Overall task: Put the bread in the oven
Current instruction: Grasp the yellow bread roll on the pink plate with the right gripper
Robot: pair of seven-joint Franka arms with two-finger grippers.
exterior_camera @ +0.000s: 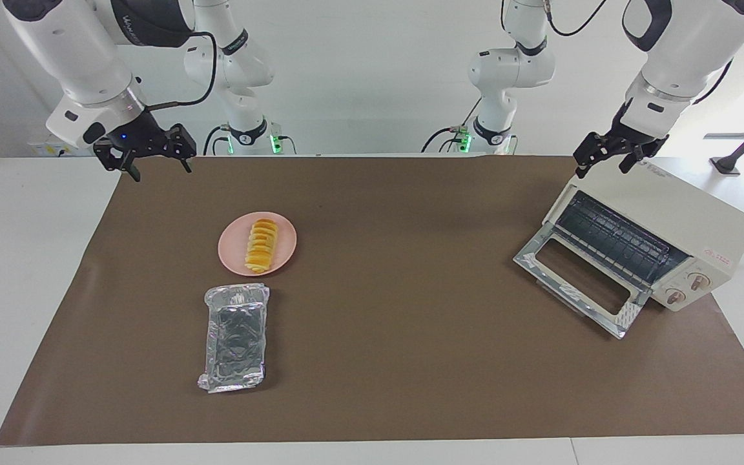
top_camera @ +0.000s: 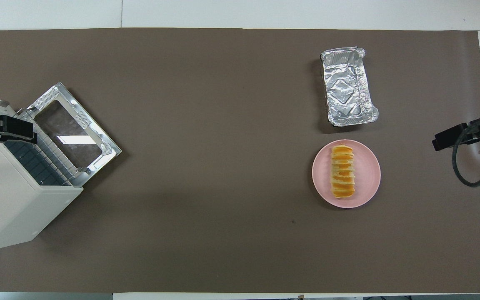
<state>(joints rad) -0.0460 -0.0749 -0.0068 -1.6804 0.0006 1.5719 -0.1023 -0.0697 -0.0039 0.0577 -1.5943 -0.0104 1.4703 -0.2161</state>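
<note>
The left gripper [exterior_camera: 604,163] hangs with its fingers spread, holding nothing, over the top of the oven [exterior_camera: 669,213] near its open front, toward the knob end, and does not touch it. The right gripper [exterior_camera: 146,158] also stands wide open and empty, raised over the brown mat at the right arm's end, about midway between the near and far edges. Both arms bend down from their bases with the wrists turned toward the table. The bread [exterior_camera: 262,245] lies lengthwise on the pink plate [exterior_camera: 286,248], toward the right arm's end of the mat. The foil tray [exterior_camera: 236,337] sits just beside the plate, farther from the robots. The oven stands at the left arm's end, set at an angle, its glass door [exterior_camera: 582,284] dropped flat onto the mat and the dark rack [exterior_camera: 611,239] showing inside. Bare mat separates the plate from the open door.
</note>
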